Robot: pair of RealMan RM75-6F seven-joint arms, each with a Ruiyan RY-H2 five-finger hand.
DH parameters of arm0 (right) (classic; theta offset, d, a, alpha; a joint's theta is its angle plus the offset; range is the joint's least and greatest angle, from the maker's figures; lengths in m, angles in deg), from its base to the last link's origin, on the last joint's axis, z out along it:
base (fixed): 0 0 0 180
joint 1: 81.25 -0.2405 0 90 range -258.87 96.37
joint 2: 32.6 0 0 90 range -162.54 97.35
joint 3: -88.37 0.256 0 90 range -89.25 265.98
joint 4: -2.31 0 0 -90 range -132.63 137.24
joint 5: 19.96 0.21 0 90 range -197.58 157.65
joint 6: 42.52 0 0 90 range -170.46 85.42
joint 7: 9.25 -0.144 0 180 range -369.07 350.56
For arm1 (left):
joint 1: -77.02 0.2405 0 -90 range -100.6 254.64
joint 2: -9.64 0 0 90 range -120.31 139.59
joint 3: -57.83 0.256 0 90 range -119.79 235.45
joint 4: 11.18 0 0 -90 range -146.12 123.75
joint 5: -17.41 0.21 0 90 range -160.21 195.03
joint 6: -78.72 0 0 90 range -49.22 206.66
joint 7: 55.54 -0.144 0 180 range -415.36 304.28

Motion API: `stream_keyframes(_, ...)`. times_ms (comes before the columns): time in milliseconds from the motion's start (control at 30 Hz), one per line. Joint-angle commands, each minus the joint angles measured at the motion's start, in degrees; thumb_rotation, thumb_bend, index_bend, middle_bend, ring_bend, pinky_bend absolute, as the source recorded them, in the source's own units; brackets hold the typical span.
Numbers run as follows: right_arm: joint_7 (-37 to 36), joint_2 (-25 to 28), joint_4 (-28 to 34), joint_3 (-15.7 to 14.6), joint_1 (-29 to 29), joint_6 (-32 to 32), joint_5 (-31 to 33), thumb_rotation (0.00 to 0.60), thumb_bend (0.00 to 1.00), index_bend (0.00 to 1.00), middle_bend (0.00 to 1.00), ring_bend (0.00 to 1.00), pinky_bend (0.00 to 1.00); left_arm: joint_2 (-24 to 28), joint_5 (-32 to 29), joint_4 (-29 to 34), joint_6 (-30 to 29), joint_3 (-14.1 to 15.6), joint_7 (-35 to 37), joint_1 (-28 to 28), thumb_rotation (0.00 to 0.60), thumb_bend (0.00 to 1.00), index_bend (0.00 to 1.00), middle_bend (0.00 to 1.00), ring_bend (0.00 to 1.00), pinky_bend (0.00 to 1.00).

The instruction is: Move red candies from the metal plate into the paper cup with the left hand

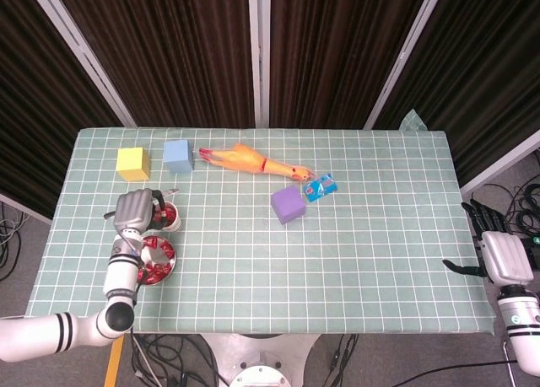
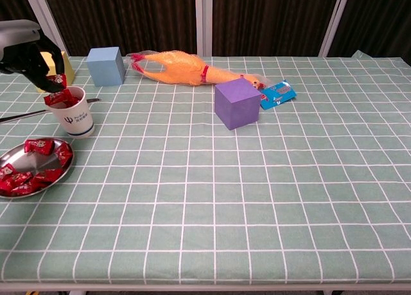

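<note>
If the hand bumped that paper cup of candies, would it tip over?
Probably fairly easily: the paper cup looks light and taller than its base, narrowing downward. The red candies heaped at its rim likely add top weight. The left hand hovers right above it.
</note>
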Motion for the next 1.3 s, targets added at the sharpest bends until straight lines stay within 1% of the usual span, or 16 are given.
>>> stream_keyframes(33,0.0,0.1,-0.1,0.0,-0.1,0.2,0.1,0.513,0.00,0.00,0.00,0.00,0.00,-0.7,-0.7,-1.0,0.8,-0.3,0.2,-0.5,0.600,0.38,0.67,1.00,1.00,1.00)
stream_keyframes(233,0.1,0.1,0.0,0.0,-0.2,0.4,0.2,0.512,0.00,0.00,0.00,0.00,0.00,-1.3,-2.0,-2.7,2.2,-0.5,0.8,-1.0,0.600,0.38,0.66,1.00,1.00,1.00)
stream_keyframes(500,0.3,-0.2,-0.2,-0.1,-0.2,0.7,0.5,0.512,0.00,0.00,0.00,0.00,0.00,-0.9,-2.0,-3.3,3.4,-0.2,1.6,-1.0,0.600,0.33,0.58,1.00,1.00,1.00)
stream_keyframes(633,0.2,-0.2,-0.3,-0.1,-0.2,0.6,0.4,0.512,0.00,0.00,0.00,0.00,0.00,-0.8,-1.8,-3.5,3.6,-0.1,2.2,-0.9,0.600,0.32,0.56,1.00,1.00,1.00)
stream_keyframes(1133,0.0,-0.4,-0.6,-0.3,0.1,0.5,0.3,0.513,0.00,0.00,0.00,0.00,0.00,-0.1,-2.0,-3.0,3.3,0.3,2.3,-1.0,0.600,0.32,0.55,1.00,1.00,1.00)
stream_keyframes(1300,0.1,-0.3,-0.5,-0.2,0.0,0.5,0.3,0.514,0.00,0.00,0.00,0.00,0.00,-0.1,-2.6,-3.0,3.6,0.9,2.4,-0.7,0.600,0.32,0.55,1.00,1.00,1.00)
